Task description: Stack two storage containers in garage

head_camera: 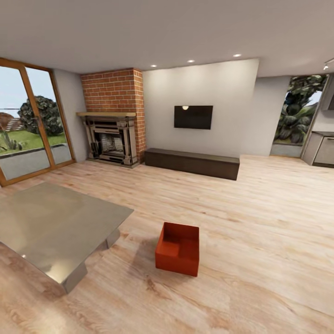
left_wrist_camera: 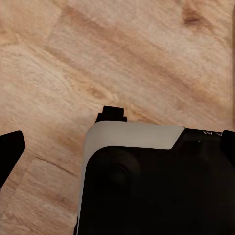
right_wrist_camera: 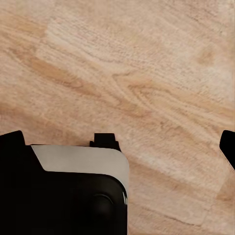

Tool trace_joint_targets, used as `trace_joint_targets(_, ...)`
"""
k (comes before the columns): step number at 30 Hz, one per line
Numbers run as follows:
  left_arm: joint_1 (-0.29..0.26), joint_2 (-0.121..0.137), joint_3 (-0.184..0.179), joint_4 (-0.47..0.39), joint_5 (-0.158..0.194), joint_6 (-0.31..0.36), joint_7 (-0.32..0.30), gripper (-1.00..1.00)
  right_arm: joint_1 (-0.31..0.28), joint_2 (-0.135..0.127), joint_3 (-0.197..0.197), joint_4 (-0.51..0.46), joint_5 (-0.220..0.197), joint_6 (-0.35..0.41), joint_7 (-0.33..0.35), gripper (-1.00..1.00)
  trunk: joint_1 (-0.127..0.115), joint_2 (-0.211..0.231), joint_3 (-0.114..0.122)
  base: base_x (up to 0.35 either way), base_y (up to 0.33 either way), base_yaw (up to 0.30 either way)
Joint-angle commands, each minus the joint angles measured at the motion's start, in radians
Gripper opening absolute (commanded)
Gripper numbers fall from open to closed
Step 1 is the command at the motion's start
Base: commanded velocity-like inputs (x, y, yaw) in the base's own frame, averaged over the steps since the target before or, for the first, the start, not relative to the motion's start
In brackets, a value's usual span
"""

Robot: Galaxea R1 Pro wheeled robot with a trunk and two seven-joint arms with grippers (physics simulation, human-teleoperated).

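Left gripper (left_wrist_camera: 117,144) points down, dark fingertips (left_wrist_camera: 11,149) spread wide at 9 and 3 o'clock of its wrist view. Right gripper (right_wrist_camera: 120,144) points down likewise, fingertips (right_wrist_camera: 12,139) equally wide. Both hold nothing.

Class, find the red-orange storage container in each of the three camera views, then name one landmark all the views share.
Head view: the storage container sits on the wood-plank floor, low centre, right of the grey table.
Left wrist view: not in it.
Right wrist view: not in it.
Shared landmark: the wood-plank floor, seen in all three.
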Motion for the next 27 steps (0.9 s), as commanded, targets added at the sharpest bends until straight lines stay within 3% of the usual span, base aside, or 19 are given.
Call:
trace_joint_targets(1,0.000,0.000,-0.002,0.000,0.009,0.002,0.001,1.00,-0.001,0.001,0.008,0.003,-0.009,-0.005,-0.001,1.00,0.001,-0.001,-0.001,0.323,0.000,0.000)
trace_joint_targets(27,0.000,0.000,-0.002,0.000,0.009,0.002,0.001,1.00,-0.001,0.000,0.008,0.003,-0.009,-0.005,-0.001,1.00,0.001,-0.001,-0.001,0.323,0.000,0.000)
